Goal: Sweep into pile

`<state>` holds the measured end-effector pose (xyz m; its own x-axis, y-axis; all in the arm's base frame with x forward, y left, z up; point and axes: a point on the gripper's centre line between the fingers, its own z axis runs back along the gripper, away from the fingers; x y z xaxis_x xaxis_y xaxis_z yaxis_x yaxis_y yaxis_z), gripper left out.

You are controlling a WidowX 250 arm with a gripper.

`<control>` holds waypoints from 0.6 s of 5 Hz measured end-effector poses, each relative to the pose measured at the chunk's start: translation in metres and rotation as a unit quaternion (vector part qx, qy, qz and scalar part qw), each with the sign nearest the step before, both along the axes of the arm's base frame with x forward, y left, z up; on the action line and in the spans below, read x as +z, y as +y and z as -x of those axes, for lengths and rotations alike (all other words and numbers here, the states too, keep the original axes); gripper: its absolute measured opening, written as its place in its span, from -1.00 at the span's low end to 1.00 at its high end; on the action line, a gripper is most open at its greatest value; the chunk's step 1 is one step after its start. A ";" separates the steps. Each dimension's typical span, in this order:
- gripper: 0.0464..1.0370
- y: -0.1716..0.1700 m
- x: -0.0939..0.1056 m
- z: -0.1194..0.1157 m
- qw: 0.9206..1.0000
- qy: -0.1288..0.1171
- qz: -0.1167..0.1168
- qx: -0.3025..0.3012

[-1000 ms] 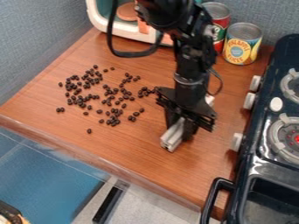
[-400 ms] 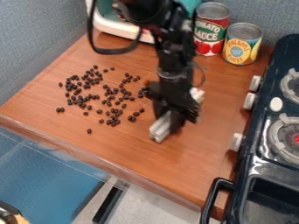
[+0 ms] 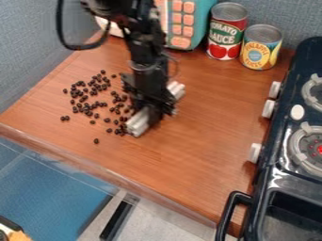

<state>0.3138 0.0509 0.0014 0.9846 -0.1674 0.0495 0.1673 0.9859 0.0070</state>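
From where I'm standing, the black arm (image 3: pixel 146 56) comes in over the far left part of a wooden counter (image 3: pixel 189 155), and its gripper (image 3: pixel 154 114) hangs low at the right side of a scatter of small dark beans (image 3: pixel 87 112). The claw is clamped on a pale, whitish bar (image 3: pixel 138 124), which lies at a slant across it: one end points toward the near left, the other pokes out on the far right side, toward the cans. The near end of that bar is right up by the rightmost beans I can see. The beans lie loosely on the left part of the counter, thickest in the middle of the spread, with a couple sitting apart on the left side and a single one off by itself toward the near edge. A black cable (image 3: pixel 61 23) loops down to the left of the arm. At the far side, behind the arm, stands a teal toy thing with orange buttons (image 3: pixel 202 19), and to the right of it are a red can (image 3: pixel 221 48) with tomatoes pictured on it and, just beside that, a yellow and blue can (image 3: pixel 259 52), both upright. Along the right runs a black stove (image 3: pixel 267 172) with pale knobs on its left side and a dark handle (image 3: pixel 228 212) at its near left.
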 end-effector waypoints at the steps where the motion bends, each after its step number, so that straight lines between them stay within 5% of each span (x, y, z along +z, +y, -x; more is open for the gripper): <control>1: -0.31 0.019 0.000 0.003 1.000 0.001 0.004 0.031; 3: -0.31 0.057 0.001 0.011 0.989 -0.010 0.027 0.142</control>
